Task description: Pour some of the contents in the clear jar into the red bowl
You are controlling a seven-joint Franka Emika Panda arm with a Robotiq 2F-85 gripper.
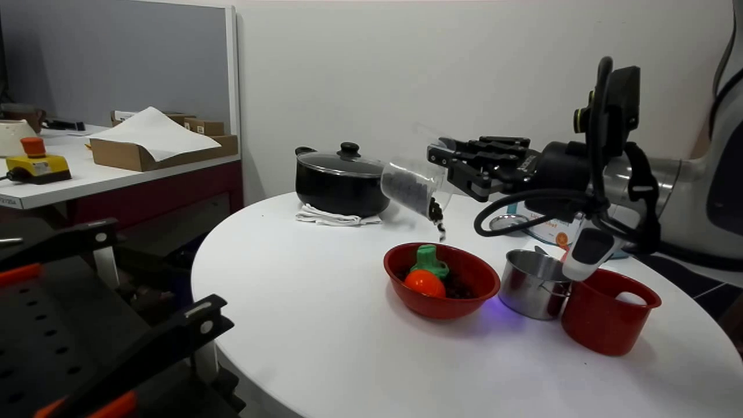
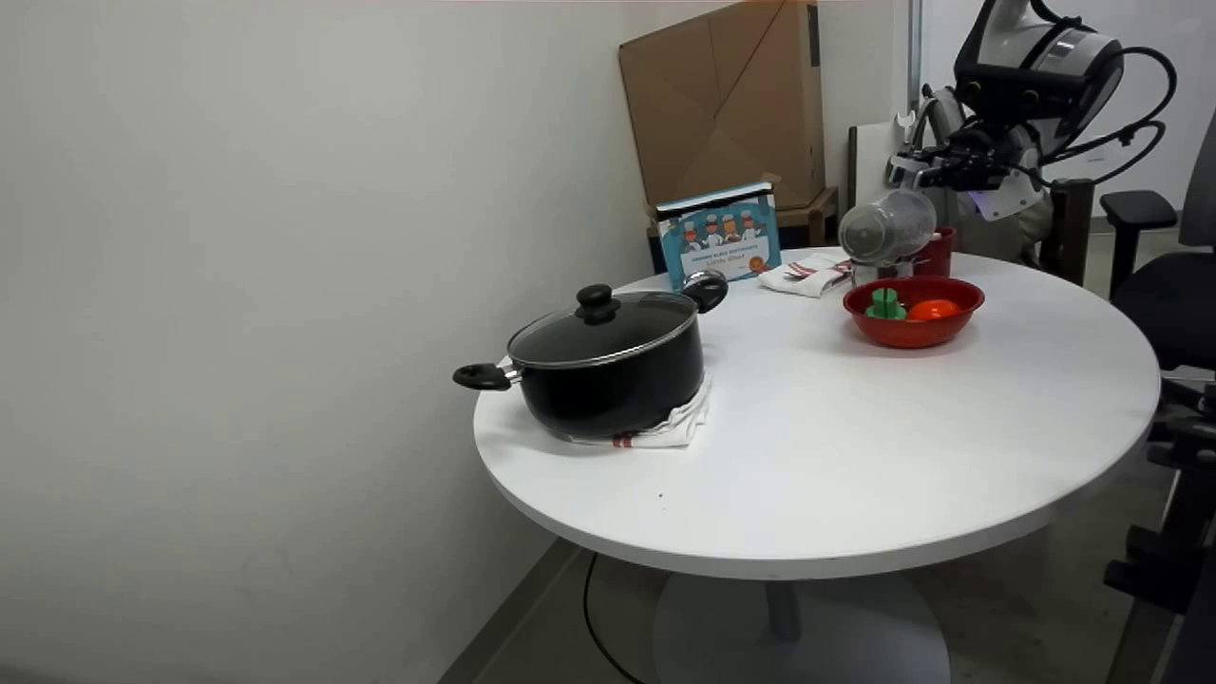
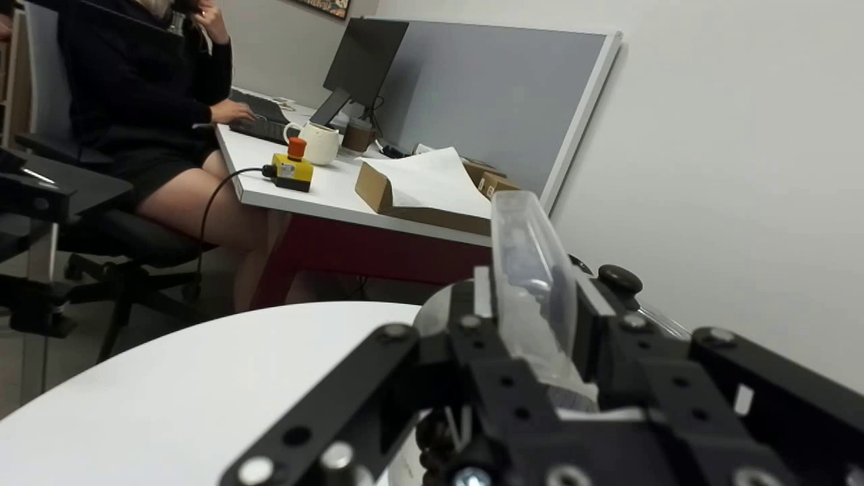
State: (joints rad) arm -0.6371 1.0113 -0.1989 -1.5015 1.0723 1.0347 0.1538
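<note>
The clear jar (image 1: 406,187) is tilted in the air above the red bowl (image 1: 441,309), mouth downward; it also shows in an exterior view (image 2: 872,232). Its dark contents (image 1: 435,210) are at the lower rim, and some pieces are falling toward the bowl. The bowl holds a green piece (image 1: 428,261), an orange piece (image 1: 425,283) and dark bits. My gripper (image 1: 448,158) is shut on a clear flat part of the jar, seen between the fingers (image 3: 533,317) in the wrist view. There, fingers hide most of the jar; dark contents (image 3: 435,439) show at bottom centre.
A metal cup (image 1: 529,290) and a deeper red cup (image 1: 606,319) stand beside the bowl, under the arm. A lidded black pot (image 1: 342,184) sits on a cloth (image 2: 679,427). A blue box (image 2: 722,233) and another cloth (image 2: 806,275) are at the table's wall side.
</note>
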